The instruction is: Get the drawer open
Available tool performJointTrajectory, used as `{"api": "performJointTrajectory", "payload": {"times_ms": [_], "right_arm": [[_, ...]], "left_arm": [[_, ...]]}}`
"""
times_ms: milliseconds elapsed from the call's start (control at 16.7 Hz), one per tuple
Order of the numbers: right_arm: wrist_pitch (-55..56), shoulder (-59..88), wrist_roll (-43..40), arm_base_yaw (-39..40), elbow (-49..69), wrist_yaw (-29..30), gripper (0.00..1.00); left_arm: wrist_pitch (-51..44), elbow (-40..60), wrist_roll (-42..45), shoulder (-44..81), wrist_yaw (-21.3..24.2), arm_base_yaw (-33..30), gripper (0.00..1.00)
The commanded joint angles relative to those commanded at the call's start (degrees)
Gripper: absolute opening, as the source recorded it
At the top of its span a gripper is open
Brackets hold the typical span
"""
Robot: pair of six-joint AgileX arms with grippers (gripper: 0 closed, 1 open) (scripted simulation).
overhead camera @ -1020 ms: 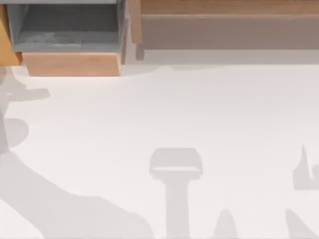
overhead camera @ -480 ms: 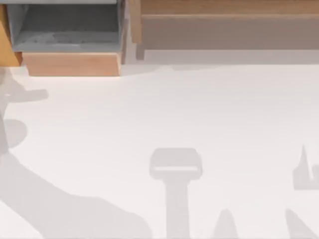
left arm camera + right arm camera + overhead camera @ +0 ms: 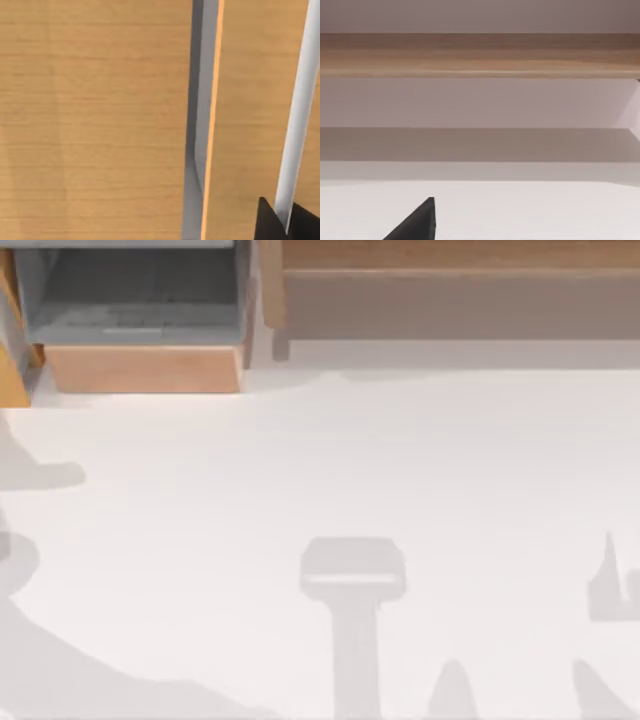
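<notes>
Drawer (image 3: 140, 325): wooden front, grey interior, pulled out at the far left of the white tabletop (image 3: 400, 470); nothing visible inside; no writing legible. Cabinet (image 3: 450, 290): wooden, along the tabletop's far edge, to the drawer's right. Left pincer (image 3: 285, 222): dark fingertips close against wood-grain panels, a pale bar running between them; whether spread or pressed together, cannot tell. Right pincer (image 3: 417, 222): one dark fingertip above the tabletop, facing the cabinet; state cannot be told.
</notes>
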Motion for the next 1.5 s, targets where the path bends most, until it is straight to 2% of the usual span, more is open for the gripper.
{"api": "performJointTrajectory", "payload": {"times_ms": [420,900,1260,1500], "right_arm": [[0.00,0.00,0.00,0.00,0.00,0.00,1.00],[0.00,0.00,0.00,0.00,0.00,0.00,1.00],[0.00,0.00,0.00,0.00,0.00,0.00,1.00],[0.00,0.00,0.00,0.00,0.00,0.00,1.00]], "left_arm": [[0.91,-1.89,0.07,-0.56,0.54,0.54,0.00],[7.71,-14.35,0.26,-5.91,5.24,5.33,0.00],[8.12,-14.89,0.37,-6.13,5.46,5.53,0.00],[11.02,-19.86,0.57,-8.13,8.40,8.49,0.00]]}}
